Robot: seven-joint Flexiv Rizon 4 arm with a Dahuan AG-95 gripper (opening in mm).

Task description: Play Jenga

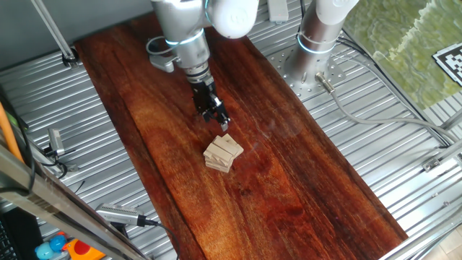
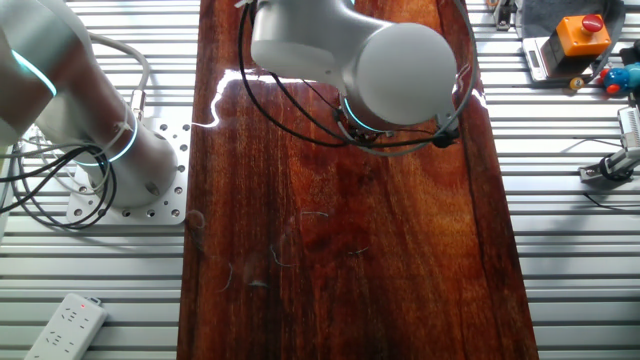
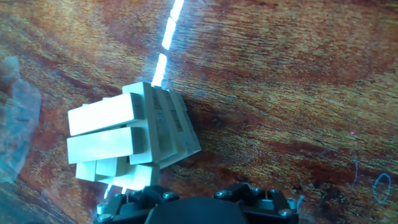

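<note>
pale tan jenga [image 1: 223, 153] blocks on a glossy reddish-brown streaked board [image 1: 289, 173]; black gripper [image 1: 219, 120].

Only the Jenga [image 1: 224, 153] stack interrupts the bare board [image 1: 303, 188] just below the hand [image 1: 219, 118].

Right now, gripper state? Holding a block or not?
Gripper: right at the top edge of the Jenga stack; open, not holding a block.
</note>
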